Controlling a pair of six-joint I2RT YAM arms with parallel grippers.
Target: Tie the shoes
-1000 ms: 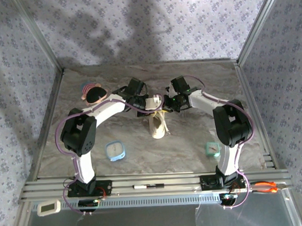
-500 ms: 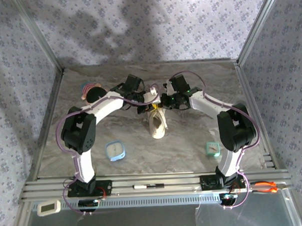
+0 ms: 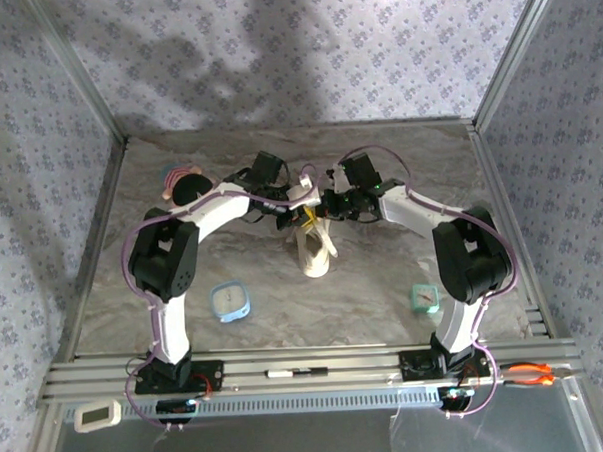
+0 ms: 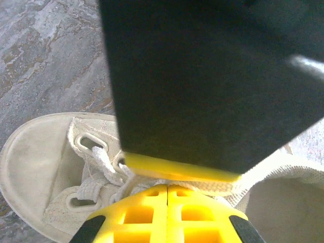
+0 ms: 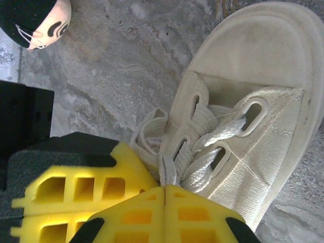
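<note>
Marbled grey table (image 3: 384,282) carries the cream shoe (image 5: 263,55), its laces (image 5: 217,137) pinched at the tips of the left fingers (image 4: 167,188) and right fingers (image 5: 165,189), each pair pressed fully together.

A dark round pink-trimmed object (image 3: 185,186) lies at the far left of the grey marbled table (image 3: 374,283). A pale blue square clock (image 3: 230,301) sits near the front left and a smaller teal one (image 3: 425,299) at the front right. On the metal rails in front lie a pen (image 3: 293,371), a white device (image 3: 97,416) and an orange-handled tool (image 3: 536,374).
</note>
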